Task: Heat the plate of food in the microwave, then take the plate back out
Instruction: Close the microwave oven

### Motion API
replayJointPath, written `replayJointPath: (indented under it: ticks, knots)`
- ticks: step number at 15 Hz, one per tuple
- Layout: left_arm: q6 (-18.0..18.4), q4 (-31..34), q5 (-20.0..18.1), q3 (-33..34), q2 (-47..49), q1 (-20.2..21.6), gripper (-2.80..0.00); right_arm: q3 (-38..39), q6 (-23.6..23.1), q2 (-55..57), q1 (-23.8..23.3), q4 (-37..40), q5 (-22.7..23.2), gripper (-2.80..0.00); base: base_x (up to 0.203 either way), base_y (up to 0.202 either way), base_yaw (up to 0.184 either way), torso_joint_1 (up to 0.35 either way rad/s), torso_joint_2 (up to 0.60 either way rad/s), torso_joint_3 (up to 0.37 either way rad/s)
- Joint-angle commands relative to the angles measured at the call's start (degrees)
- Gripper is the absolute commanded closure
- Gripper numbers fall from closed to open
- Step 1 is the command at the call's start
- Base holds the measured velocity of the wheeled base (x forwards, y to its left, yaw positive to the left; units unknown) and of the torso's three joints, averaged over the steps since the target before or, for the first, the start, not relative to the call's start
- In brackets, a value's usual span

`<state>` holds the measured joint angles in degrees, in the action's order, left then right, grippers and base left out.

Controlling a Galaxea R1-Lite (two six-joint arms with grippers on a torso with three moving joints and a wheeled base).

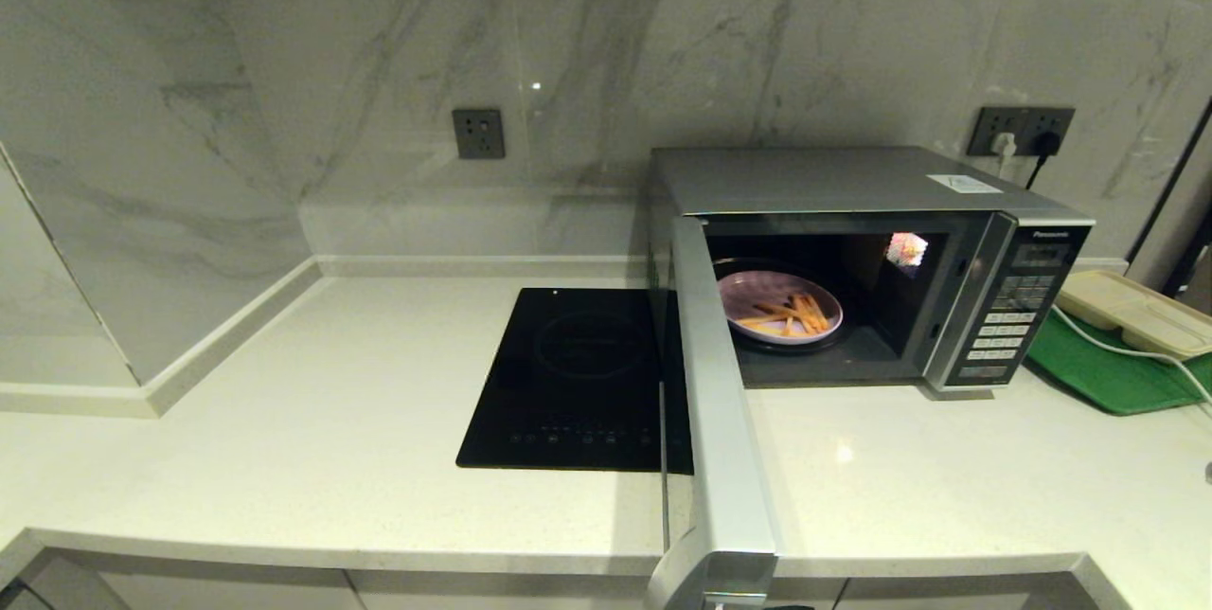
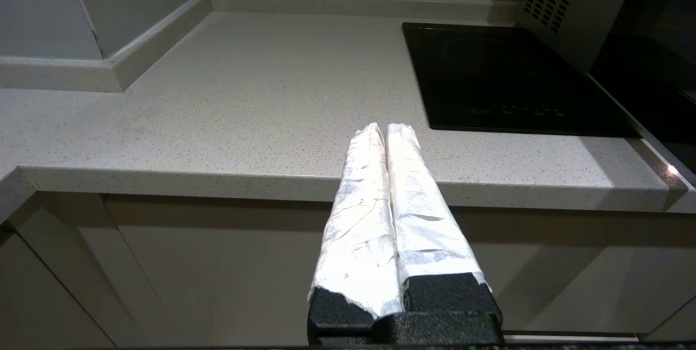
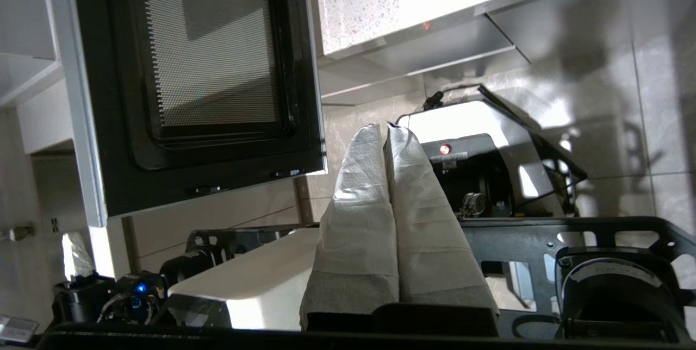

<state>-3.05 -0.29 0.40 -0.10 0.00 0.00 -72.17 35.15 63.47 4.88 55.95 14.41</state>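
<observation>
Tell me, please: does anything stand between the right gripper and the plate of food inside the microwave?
Nothing visible blocks the cavity: the microwave door is swung wide open and the plate of food sits exposed inside. The right gripper, shut and empty, is higher than the counter top, beside the door's inner face.

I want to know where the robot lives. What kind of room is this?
Most likely a home kitchen: a microwave with its door open, a black induction cooktop set in a pale counter, and marble-look walls with power sockets.
</observation>
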Motion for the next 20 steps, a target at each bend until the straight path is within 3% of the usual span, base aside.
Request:
replayJointPath:
  ticks: [1, 10, 15, 20]
  knots:
    - [-0.03, 0.03, 0.13, 0.01, 0.0, 0.0, 0.0, -2.27, -0.41, 1.13, 0.05, 1.7, 0.17, 0.0, 0.0, 0.0, 0.0, 0.0, 0.0, 0.0]
    - [-0.03, 0.03, 0.04, 0.01, 0.0, 0.0, 0.0, -0.34, -0.98, 1.75, 0.05, 1.62, 0.38, 0.0, 0.0, 0.0, 0.0, 0.0, 0.0, 0.0]
    - [-0.03, 0.03, 0.04, 0.01, 0.0, 0.0, 0.0, -1.7, -10.32, 1.4, 0.08, 1.47, 9.41, 0.0, 0.0, 0.0, 0.0, 0.0, 0.0, 0.0]
    - [-0.03, 0.03, 0.04, 0.01, 0.0, 0.0, 0.0, -3.81, -15.11, 8.98, 0.57, 1.15, 11.21, 0.0, 0.0, 0.0, 0.0, 0.0, 0.0, 0.0]
